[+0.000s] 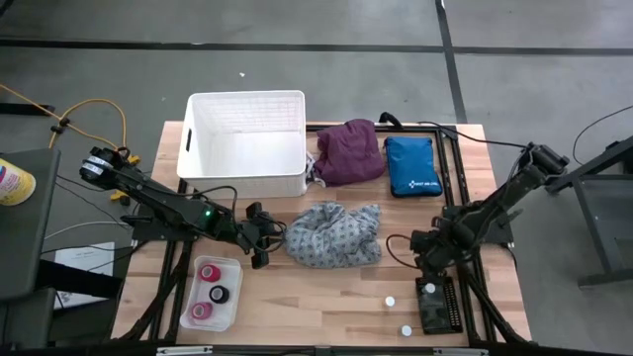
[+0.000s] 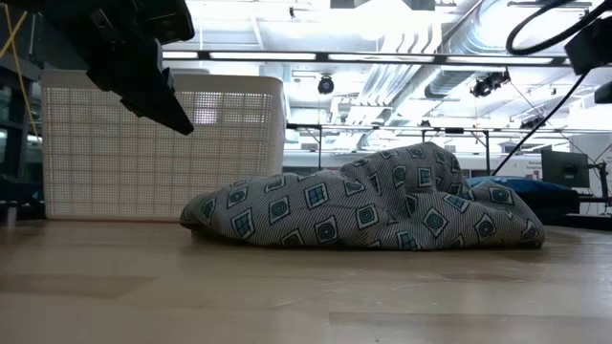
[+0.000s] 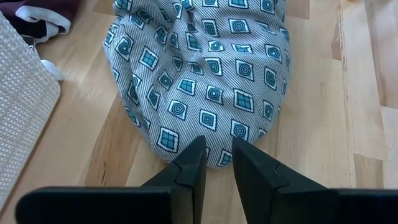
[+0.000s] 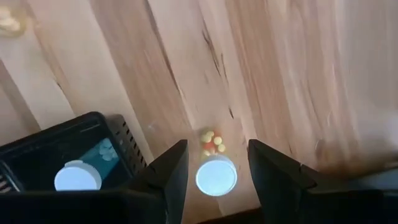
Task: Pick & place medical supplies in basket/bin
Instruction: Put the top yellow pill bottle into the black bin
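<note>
High view, from the left: a clear shallow tray (image 1: 211,293) of pink and black tape rolls (image 1: 210,272) lies near the front edge of the wooden surface (image 1: 316,302), with the large white rectangular slotted plastic basket (image 1: 244,144) behind it. The left gripper (image 1: 259,237) hangs well above the table between them; its fingers (image 3: 191,167) are nearly closed with only a slim gap, gripping nothing, and their tips point at the near hem of the grey cloth garment with blue square and dot prints (image 3: 205,74), which lies crumpled just ahead of them. Beyond that heap, a purple cloth garment (image 1: 350,150) and a blue zipped first-aid pouch (image 1: 412,166) sit beside the basket.

Further right, the right gripper (image 4: 216,168) is above a white-capped vial holding coloured pills (image 4: 216,174); the fingers are spread, the vial standing below them, not yet squeezed. A black slotted vial rack (image 4: 68,158) is just beside them.

Judging by this, the step in hand is the approach to a pick. Next, the left fingers would need to widen, drop onto a fold and pinch; the right ones need to lower to the vial and close on it, then carry it to the basket
</note>
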